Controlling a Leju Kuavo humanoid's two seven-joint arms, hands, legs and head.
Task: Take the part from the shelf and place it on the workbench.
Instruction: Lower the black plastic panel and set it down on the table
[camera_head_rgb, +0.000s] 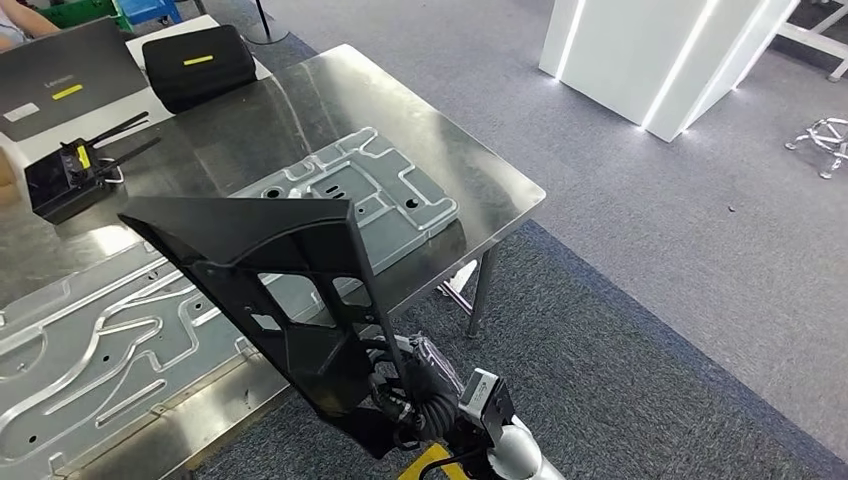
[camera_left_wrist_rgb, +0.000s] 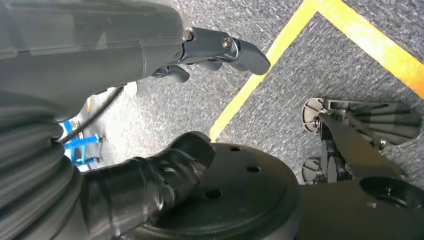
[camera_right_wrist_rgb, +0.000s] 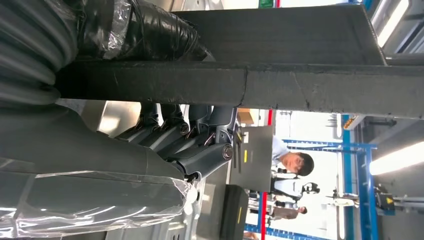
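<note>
Black moulded part (camera_head_rgb: 270, 290), flat and triangular with cut-out windows and a raised rim, held up in the right hand (camera_head_rgb: 405, 405) above the near edge of the workbench (camera_head_rgb: 470, 170). Right hand's dark fingers (camera_right_wrist_rgb: 175, 132) wrapped against one face of the part (camera_right_wrist_rgb: 300, 85), thumb on the other face: clamped on it, seen close in the right wrist view. Silver forearm with clear plastic wrap and coiled black cable just below the grip. Left hand (camera_left_wrist_rgb: 210, 50) hanging low over grey carpet (camera_left_wrist_rgb: 300, 75) crossed by a yellow floor line (camera_left_wrist_rgb: 280, 45); fingers (camera_left_wrist_rgb: 240, 50) slightly curled and apart, holding nothing.

Stainless workbench top, reflective, directly beyond the held part. Lying flat on it: one large pressed sheet-metal panel (camera_head_rgb: 90, 350) with ribbed channels at the near left and rectangular recesses near the middle. Part's upper corner overlapping the view of the panel; contact with it cannot be told.

Farther back on the left: small black device (camera_head_rgb: 60, 175) with antenna-like rods and a yellow label, grey laptop (camera_head_rgb: 60, 75) with yellow sticker, black bag (camera_head_rgb: 200, 65) with yellow stripe. Beyond the bench on the right: grey carpet floor (camera_head_rgb: 650, 250), white lit column (camera_head_rgb: 650, 55). Person (camera_right_wrist_rgb: 295, 162) visible at a distance in the right wrist view, among blue frames.
</note>
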